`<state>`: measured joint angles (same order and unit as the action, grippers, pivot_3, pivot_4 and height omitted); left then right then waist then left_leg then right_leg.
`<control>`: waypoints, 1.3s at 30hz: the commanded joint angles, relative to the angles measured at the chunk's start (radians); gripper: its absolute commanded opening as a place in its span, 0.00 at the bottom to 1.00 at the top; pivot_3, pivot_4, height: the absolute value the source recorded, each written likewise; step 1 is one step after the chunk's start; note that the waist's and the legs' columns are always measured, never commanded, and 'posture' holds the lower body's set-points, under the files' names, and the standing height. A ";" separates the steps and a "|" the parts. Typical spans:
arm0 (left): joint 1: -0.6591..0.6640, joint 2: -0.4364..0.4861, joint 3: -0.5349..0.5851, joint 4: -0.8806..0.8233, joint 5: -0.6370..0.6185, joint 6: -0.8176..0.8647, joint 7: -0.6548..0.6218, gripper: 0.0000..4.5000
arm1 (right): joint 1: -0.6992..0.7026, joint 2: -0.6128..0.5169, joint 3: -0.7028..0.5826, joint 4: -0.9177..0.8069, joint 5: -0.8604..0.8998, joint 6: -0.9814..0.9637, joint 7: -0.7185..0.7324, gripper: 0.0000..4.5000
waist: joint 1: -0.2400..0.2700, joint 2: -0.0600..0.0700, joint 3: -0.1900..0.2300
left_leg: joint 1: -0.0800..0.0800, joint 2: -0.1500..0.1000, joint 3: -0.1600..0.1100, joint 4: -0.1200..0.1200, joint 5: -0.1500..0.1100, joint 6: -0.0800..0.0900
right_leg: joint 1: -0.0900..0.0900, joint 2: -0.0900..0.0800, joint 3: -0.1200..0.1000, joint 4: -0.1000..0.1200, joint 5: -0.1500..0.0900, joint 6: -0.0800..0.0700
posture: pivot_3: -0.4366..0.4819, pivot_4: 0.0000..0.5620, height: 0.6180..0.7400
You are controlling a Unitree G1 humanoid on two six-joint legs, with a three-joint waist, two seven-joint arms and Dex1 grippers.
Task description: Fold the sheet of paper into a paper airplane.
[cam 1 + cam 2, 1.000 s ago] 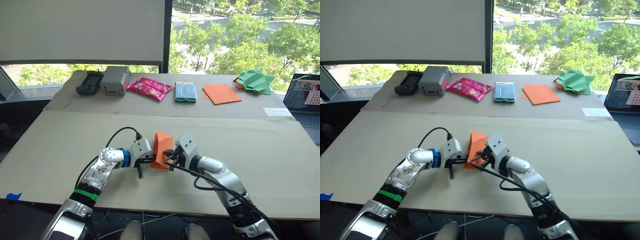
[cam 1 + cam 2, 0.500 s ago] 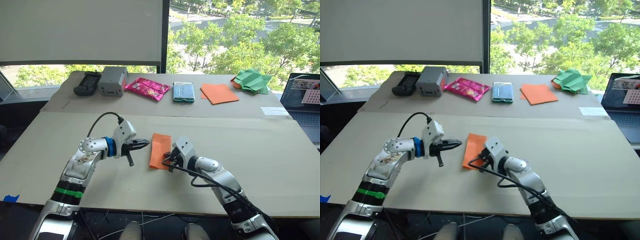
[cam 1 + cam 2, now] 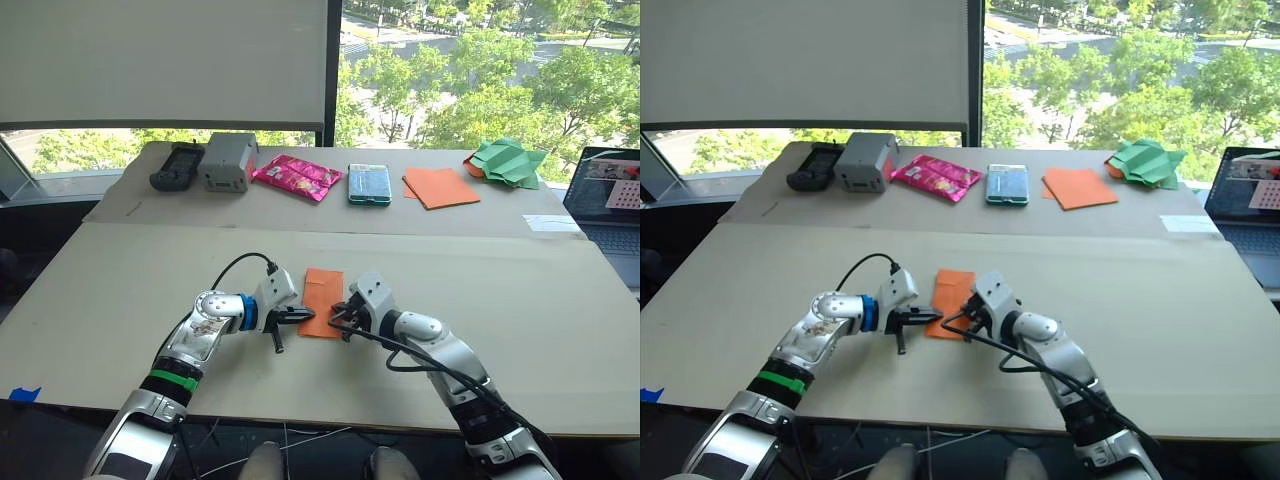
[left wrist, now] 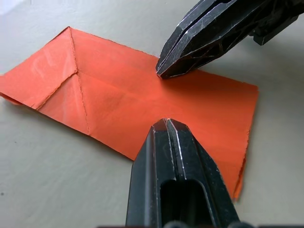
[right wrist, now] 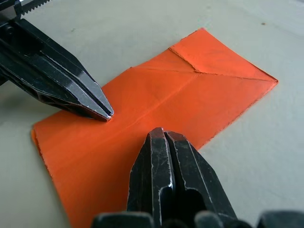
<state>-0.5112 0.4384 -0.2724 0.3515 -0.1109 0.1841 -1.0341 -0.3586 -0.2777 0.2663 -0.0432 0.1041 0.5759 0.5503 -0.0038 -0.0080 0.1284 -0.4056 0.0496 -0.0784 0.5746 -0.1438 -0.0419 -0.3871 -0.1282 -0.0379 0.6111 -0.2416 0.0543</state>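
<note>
Orange sheet of paper (image 3: 322, 300): flat on the table (image 3: 520, 300), folded narrow, long axis running away from the robot, corner folds at the far end. Left pincer (image 3: 302, 314), clenched, tip on its near-left edge. Right pincer (image 3: 338, 312), clenched, pressing opposite; both equally near.

Beige table (image 3: 560, 300) before sunlit window (image 3: 480, 70)

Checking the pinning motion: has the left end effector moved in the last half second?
Yes. The left end effector has come in toward the sheet of paper on the table, its closed tip now at the sheet's left edge.
</note>
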 commanded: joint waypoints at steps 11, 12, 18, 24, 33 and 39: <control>0.027 0.009 -0.015 -0.001 0.032 -0.012 -0.010 0.00 | -0.087 -0.054 0.052 0.165 -0.039 -0.084 0.152 0.01 | -0.008 0.000 -0.001 | 0.001 0.000 0.000 0.000 0.000 0.000 | 0.001 0.000 0.000 0.000 0.000 0.000 | 0.48 0.27 0.69; 0.030 0.010 -0.016 -0.005 0.033 -0.011 -0.010 0.00 | -0.095 -0.052 0.055 0.188 -0.044 -0.091 0.155 0.01 | -0.009 0.000 -0.001 | 0.001 0.000 0.000 0.000 0.000 0.000 | 0.001 0.000 0.000 0.000 0.000 0.000 | 0.48 0.27 0.69; 0.055 0.019 -0.015 -0.034 0.036 -0.005 -0.005 0.00 | -0.186 -0.029 0.055 0.383 -0.076 -0.167 0.161 0.01 | -0.011 0.001 -0.004 | 0.003 0.000 0.000 0.000 0.000 0.000 | 0.001 0.000 0.000 0.001 0.000 0.000 | 0.48 0.27 0.69; 0.078 0.037 -0.009 -0.066 0.038 0.000 -0.003 0.00 | -0.340 0.000 0.026 0.648 -0.090 -0.284 0.169 0.01 | -0.013 0.002 -0.004 | 0.004 0.000 0.000 0.000 0.000 0.000 | 0.001 0.000 0.000 0.002 0.000 0.000 | 0.48 0.27 0.69; 0.097 0.050 -0.004 -0.095 0.040 0.011 0.006 0.00 | -0.472 0.050 0.002 0.874 -0.112 -0.399 0.174 0.01 | -0.016 0.002 -0.004 | 0.004 0.000 0.000 0.000 0.000 0.000 | 0.001 0.001 0.001 0.003 0.000 -0.001 | 0.48 0.27 0.69; 0.100 0.050 -0.003 -0.100 0.042 0.013 0.009 0.00 | -0.494 0.066 -0.014 0.946 -0.122 -0.450 0.183 0.01 | -0.017 0.002 -0.004 | 0.005 0.000 0.000 -0.001 0.000 0.000 | 0.001 0.001 0.002 0.004 0.000 -0.001 | 0.48 0.27 0.69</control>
<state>-0.4288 0.4763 -0.2617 0.2500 -0.0934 0.1800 -1.0285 -0.8610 -0.2129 0.2518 0.8718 0.0096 0.1321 0.7254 -0.0210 -0.0056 0.1241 -0.4009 0.0496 -0.0785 0.5740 -0.1436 -0.0417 -0.3860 -0.1275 -0.0362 0.6147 -0.2420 0.0534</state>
